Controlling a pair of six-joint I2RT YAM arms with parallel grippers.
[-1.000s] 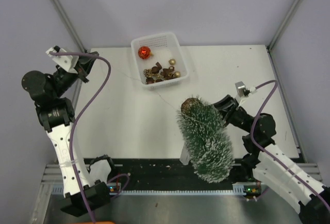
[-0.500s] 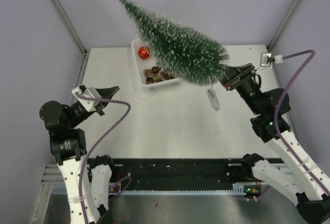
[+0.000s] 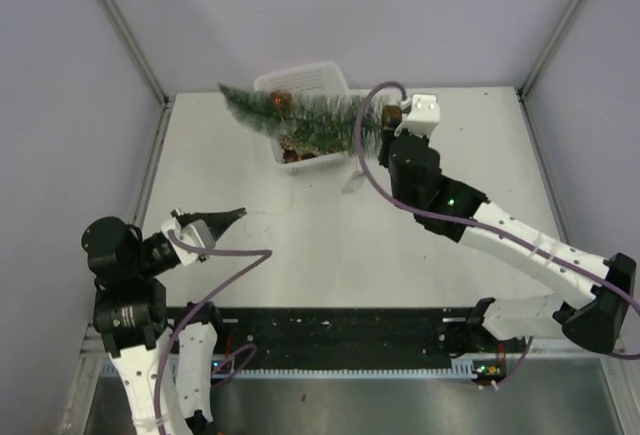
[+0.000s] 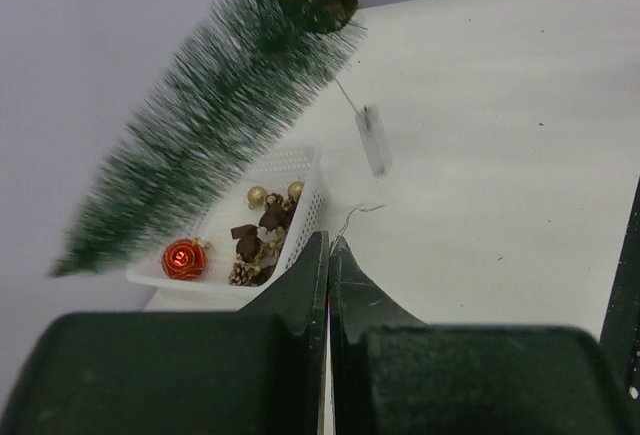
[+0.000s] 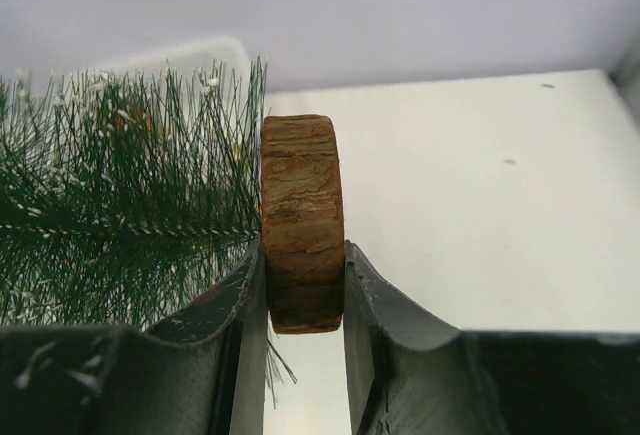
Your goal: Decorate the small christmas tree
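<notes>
The small christmas tree [image 3: 310,115] hangs level in the air over the basket, its tip pointing left. My right gripper [image 3: 388,120] is shut on its round wooden base [image 5: 302,215], one finger on each flat face. Frosted green bristles [image 5: 120,215] fill the left of the right wrist view. The left wrist view shows the tree [image 4: 200,145] slanting above the basket. My left gripper [image 3: 238,212] is shut on nothing, high over the near-left of the table, and in its own view its fingers [image 4: 328,240] are pressed together.
A white basket [image 3: 300,73] at the back of the table holds a red bauble [image 4: 182,258], gold baubles [image 4: 257,195] and pine cones [image 4: 245,273]. A small clear box [image 4: 372,140] on a thin wire sits below the tree's base. Grey walls close in both sides.
My right arm has swung the tree down and left, from tilted high to level over the basket. My left arm has dropped lower and nearer, still shut.
</notes>
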